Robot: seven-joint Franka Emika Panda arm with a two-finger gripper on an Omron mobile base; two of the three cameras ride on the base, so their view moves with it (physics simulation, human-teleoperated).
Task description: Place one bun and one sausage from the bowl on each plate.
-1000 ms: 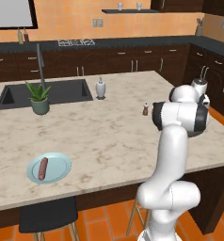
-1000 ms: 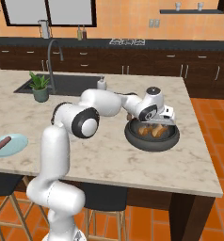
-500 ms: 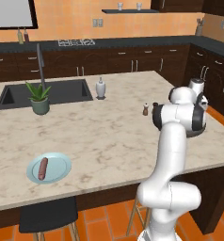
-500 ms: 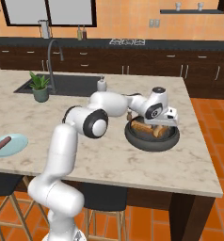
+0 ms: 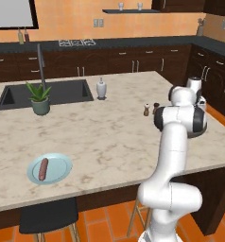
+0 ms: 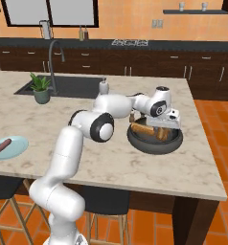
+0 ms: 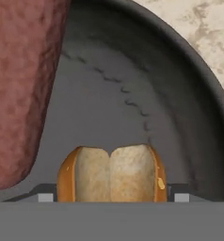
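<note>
While down in the bowl (image 6: 154, 141):
Tool (image 6: 165, 125): astride bun (image 7: 112, 173) — grip cannot be told
Sausage (image 7: 22, 84): just beside
Risk: off-centre squeeze — bun slips, rolls
Plate (image 5: 58, 168): across tabletop (image 5: 109, 137), one sausage aboard

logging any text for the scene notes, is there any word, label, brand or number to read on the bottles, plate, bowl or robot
None: no text can be read in these pictures.
Soap bottle by the sink: plain, no label.
Two bottles on the back counter: too small and blurred to read.
Pale blue plate, dark bowl, bun: no marks.
</note>
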